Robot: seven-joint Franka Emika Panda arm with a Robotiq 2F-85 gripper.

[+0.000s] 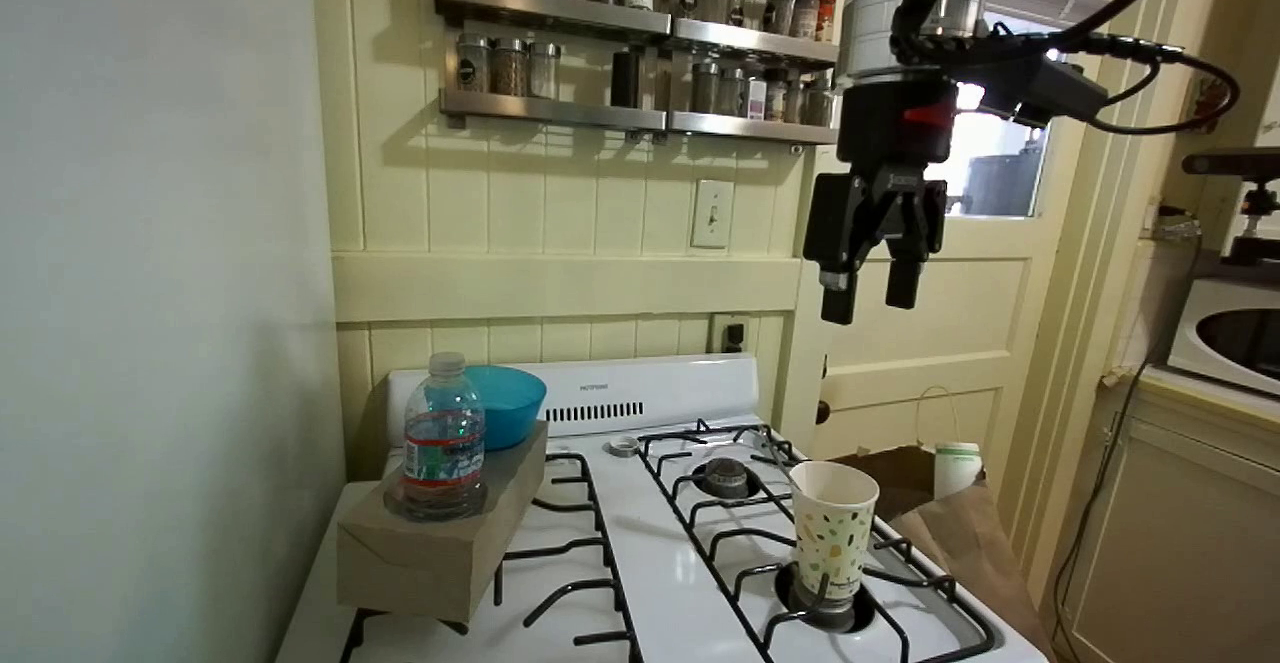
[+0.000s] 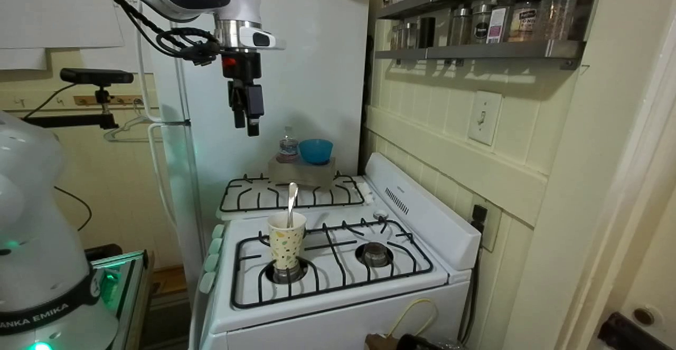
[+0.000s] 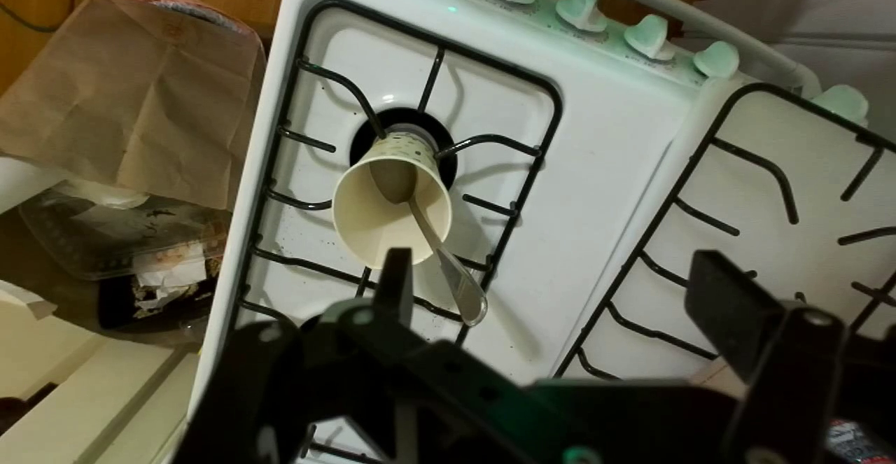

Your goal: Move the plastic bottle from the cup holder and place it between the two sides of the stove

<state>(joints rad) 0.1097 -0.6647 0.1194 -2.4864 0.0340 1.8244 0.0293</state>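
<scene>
End effector (image 1: 870, 295) hangs above stove (image 2: 317, 321), pointing down; fingers (image 3: 395, 285) wide apart, gap plain in wrist view. Below: printed paper cup (image 3: 364, 219), upright over burner (image 2: 287, 275) nearer the knobs (image 3: 581, 9); spoon (image 3: 458, 282) tilted in it, handle out over rim. Next out: plain white strip (image 1: 660, 563) btwn cup-side grate (image 2: 336, 257) & far grate (image 2: 293, 207). Cup holder (image 1: 400, 573), grey-beige, boxy, rests on latter. Plastic bottle (image 1: 443, 453) upright atop holder in both exterior views, well apart from end effector; can't tell if seated in a well. Clear body, pale cap, label w/ red edging; part of label shows low R in wrist view. Blue bowl (image 1: 512, 403) also on holder, just beside bottle; contact unclear. Beyond holder: tall white fridge (image 2: 311, 65). Brown paper bag (image 3: 147, 93) beside stove, cup side. Back wall (image 1: 570, 283): metal shelves (image 1: 550, 111) w/ spice jars (image 1: 510, 68), light switch (image 1: 712, 215) below.
</scene>
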